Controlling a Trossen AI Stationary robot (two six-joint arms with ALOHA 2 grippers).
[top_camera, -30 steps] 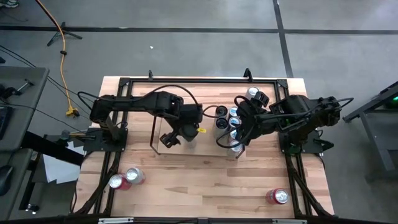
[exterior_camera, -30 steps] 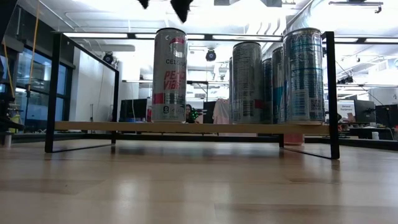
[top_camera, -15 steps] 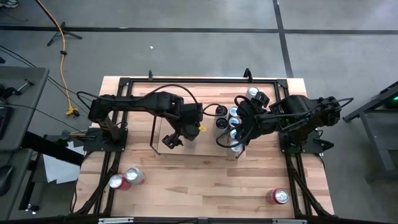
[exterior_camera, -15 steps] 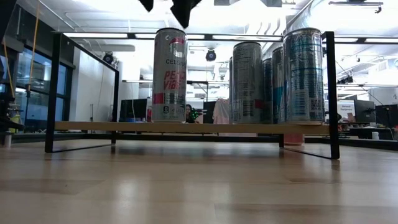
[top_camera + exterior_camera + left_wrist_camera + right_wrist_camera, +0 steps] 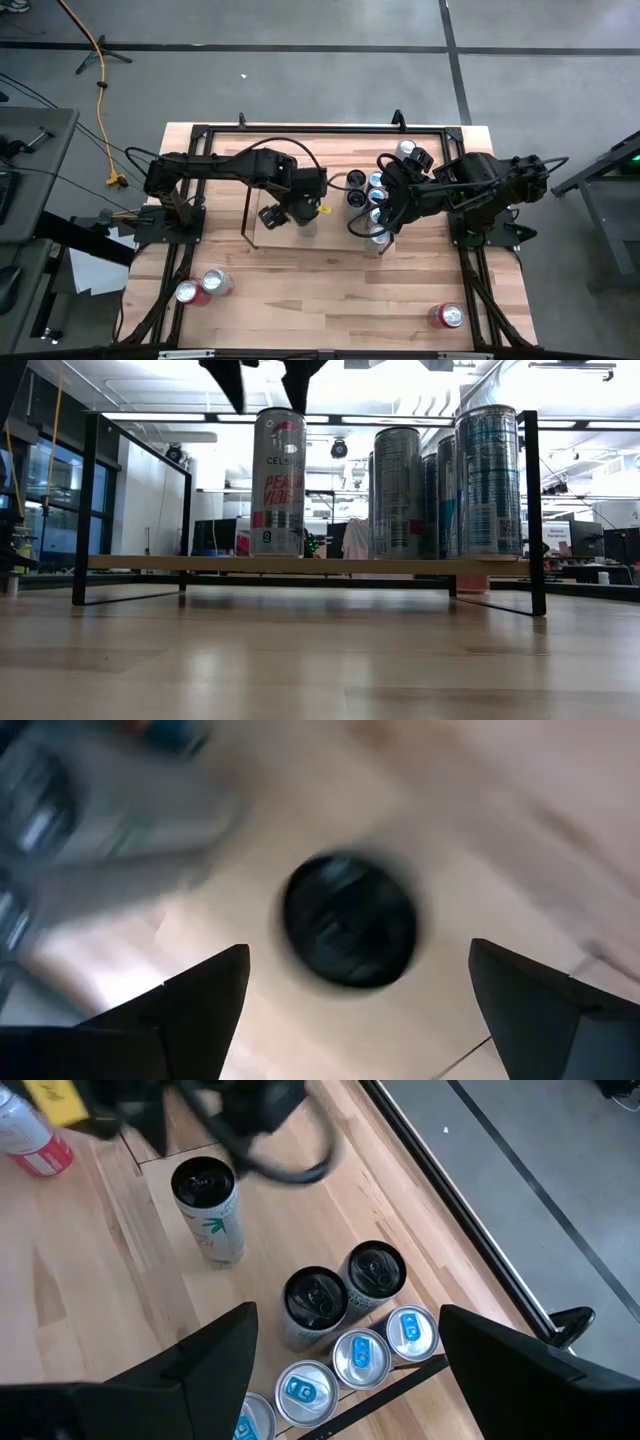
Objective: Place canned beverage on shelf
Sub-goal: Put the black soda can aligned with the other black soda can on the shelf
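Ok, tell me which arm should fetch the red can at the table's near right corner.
Right. The red can lies on the right arm's side, below its base. The right gripper hangs open over the cans clustered on the light-wood shelf; the left gripper is farther away.

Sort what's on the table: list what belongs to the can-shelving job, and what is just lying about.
Job:
shelf
silver can standing on it
left claw, open above that can
cans still on the tabletop

Lying about:
yellow cable on the floor
papers beside the table
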